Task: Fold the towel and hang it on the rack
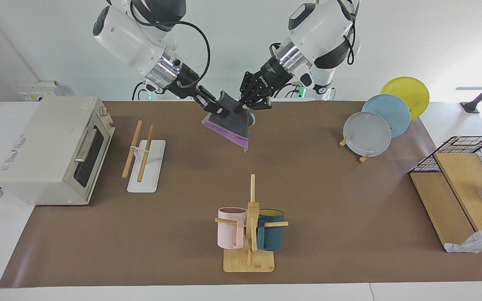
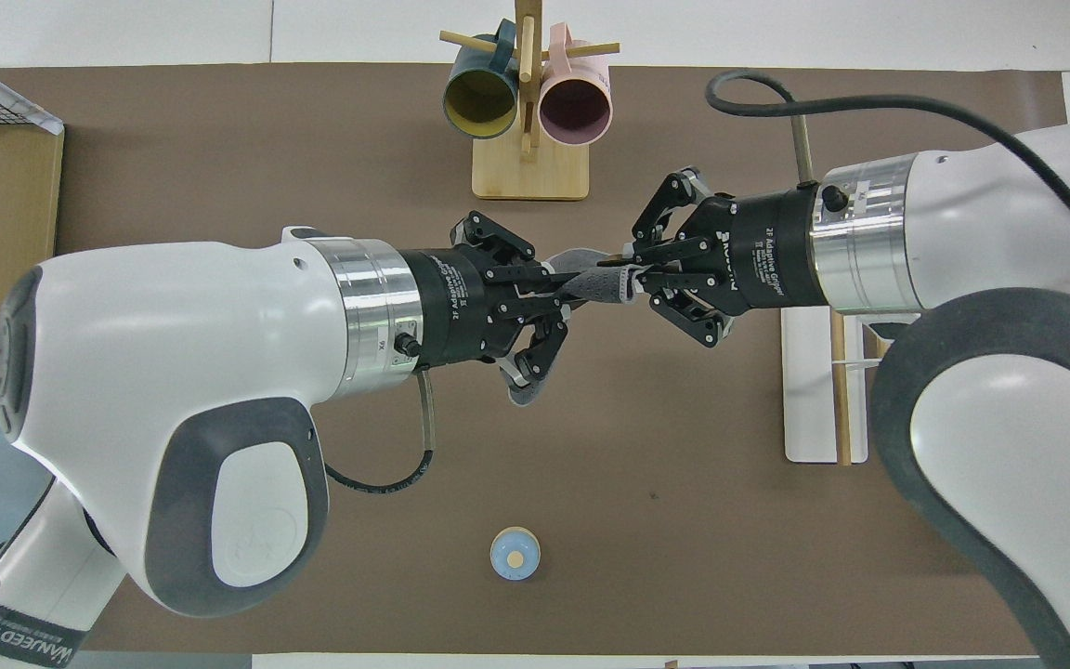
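towel (image 1: 229, 123) dark grey with purple edge; rack (image 1: 146, 165) light wood on white base.

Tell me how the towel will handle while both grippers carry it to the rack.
Probably floppy: the towel sags below the left gripper and right gripper, which pinch its top edge. Likely light, since it hangs from edge pinches alone. It may swing or unfold en route to the rack.

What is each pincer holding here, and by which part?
Both hold the towel up over the table: the left pincer and the right pincer are each shut on its top edge, side by side.
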Controlling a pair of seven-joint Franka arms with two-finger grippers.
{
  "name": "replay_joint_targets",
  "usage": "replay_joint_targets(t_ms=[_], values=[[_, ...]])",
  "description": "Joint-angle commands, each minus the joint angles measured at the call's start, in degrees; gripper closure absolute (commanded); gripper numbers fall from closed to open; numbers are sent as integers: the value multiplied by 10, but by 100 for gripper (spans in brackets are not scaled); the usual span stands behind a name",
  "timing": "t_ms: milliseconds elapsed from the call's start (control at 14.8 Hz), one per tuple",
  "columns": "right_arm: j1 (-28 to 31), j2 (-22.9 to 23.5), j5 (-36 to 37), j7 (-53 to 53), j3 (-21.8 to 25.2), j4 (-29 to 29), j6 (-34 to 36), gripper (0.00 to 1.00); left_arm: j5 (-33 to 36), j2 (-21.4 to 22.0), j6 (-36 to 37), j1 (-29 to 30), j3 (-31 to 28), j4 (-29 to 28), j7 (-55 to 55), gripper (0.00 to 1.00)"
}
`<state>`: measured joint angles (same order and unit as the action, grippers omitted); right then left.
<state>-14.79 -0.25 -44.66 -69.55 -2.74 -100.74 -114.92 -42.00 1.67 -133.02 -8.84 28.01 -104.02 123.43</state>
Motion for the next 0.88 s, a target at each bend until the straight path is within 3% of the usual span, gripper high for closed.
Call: replay_joint_targets(t_ms=[0, 135, 271, 609, 812], values=[[1, -15, -9, 9, -1, -19, -4, 100, -18, 40, -17, -9, -7, -47, -24, 0], [1, -16, 0, 34, -1, -21, -3, 100, -18, 47, -16, -3, -8, -61, -62, 0], [2, -19, 69, 158, -1, -27, 31, 100, -18, 58, -11, 15, -10, -86, -127, 0], [38, -55, 160, 388, 0, -95, 78, 100, -16, 69, 73, 121, -11, -107, -361, 0], [57, -69, 228, 464, 0, -121, 87, 100, 16, 69, 118, 179, -12, -105, -496, 0]])
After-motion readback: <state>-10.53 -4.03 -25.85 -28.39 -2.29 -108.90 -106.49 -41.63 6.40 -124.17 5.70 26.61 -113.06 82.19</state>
